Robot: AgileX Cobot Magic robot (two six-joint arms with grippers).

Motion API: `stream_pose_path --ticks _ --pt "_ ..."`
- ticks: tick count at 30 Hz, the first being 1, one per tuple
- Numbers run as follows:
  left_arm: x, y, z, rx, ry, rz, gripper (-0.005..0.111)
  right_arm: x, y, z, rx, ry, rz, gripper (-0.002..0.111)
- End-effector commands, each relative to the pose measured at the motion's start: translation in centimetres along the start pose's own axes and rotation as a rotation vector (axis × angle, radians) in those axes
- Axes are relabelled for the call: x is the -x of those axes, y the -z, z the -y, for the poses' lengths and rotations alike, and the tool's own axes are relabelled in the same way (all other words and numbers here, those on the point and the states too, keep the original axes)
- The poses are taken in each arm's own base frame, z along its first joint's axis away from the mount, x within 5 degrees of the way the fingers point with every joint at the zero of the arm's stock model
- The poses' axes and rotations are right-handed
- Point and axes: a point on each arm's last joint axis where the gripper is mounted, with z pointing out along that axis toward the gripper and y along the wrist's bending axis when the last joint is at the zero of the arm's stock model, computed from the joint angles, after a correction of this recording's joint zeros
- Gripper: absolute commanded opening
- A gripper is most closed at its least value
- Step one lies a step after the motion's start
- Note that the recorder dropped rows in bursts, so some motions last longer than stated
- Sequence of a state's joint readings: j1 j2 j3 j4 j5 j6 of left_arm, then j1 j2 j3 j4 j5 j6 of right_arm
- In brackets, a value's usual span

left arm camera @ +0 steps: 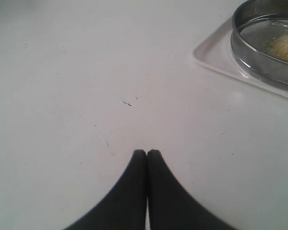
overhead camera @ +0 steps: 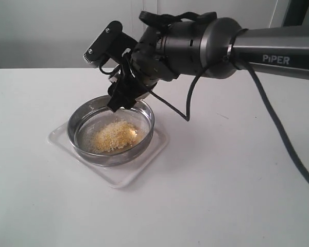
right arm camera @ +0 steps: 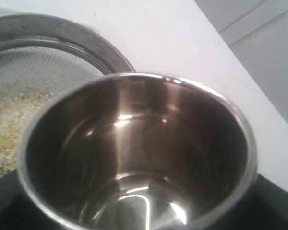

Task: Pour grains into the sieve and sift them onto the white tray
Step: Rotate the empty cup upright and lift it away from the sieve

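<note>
The round steel sieve [overhead camera: 110, 131] rests on the white tray [overhead camera: 139, 167], with a heap of yellow grains [overhead camera: 113, 136] on its mesh. Over the sieve's far rim my right gripper [overhead camera: 124, 90] is shut on a small steel cup [overhead camera: 139, 95], its mouth facing up toward the wrist camera. In the right wrist view the cup [right arm camera: 139, 153] fills the frame and looks empty; the sieve [right arm camera: 53, 43] and grains [right arm camera: 9, 129] lie beyond it. My left gripper [left arm camera: 147, 152] hovers shut and empty over bare table, away from the tray [left arm camera: 216, 55] and sieve [left arm camera: 264, 52].
The white table [overhead camera: 237, 170] stretches around the tray. A black cable [overhead camera: 278, 128] hangs from the right arm over the table's right side. A wall runs behind the table's far edge.
</note>
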State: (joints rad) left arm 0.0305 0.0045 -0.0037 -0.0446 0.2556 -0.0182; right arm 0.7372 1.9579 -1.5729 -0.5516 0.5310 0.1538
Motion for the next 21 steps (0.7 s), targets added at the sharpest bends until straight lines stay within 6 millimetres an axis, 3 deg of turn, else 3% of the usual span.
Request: stream_pose_path --ticks 1,11,21 --pt "-0.1 0.0 0.0 -0.005 0.008 0.001 0.0 0.2 0.1 1.0 0.042 -0.132 0.074 0.0" --pt "-0.1 0.0 0.0 -0.005 0.008 0.001 0.0 -2.1 0.1 0.2 0.133 -0.283 0.269 0.0" --pt "-0.1 0.0 0.0 -0.005 0.008 0.001 0.0 -3.0 1.0 0.3 0.175 -0.474 0.386 0.0"
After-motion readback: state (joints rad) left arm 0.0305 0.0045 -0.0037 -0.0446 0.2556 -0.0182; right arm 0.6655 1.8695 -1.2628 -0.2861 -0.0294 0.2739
